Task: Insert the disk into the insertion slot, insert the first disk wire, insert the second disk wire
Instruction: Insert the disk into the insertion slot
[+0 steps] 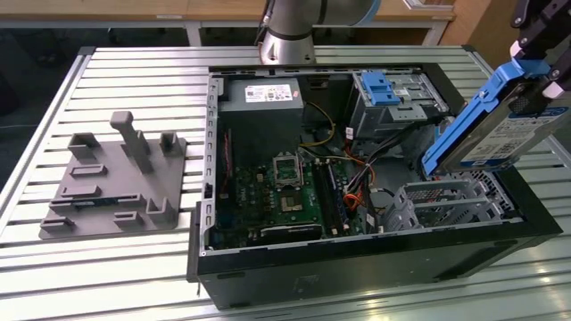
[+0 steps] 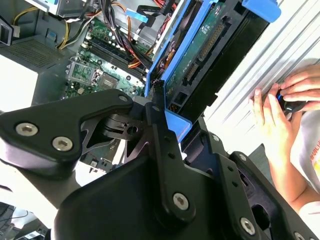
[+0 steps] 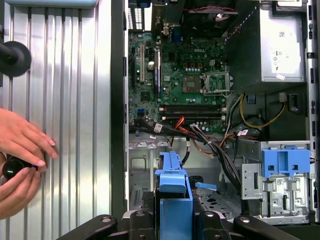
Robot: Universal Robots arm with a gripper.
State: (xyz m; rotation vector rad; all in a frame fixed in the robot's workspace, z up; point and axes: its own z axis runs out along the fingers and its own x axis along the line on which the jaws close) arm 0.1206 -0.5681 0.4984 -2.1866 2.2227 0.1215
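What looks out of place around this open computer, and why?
A person's hands on the table beside the case, holding a small black object: odd so near the pincer, which holds the disk tilted over the slot.

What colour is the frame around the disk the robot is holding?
Bright blue. The carrier rail around the disk shows best in the exterior view.

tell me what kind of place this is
Probably a robotics lab or test bench for computer assembly: an open computer case sits on a slatted metal table, the arm's tool holds a blue-railed disk above the insertion slot, and a grey parts fixture stands beside the case.
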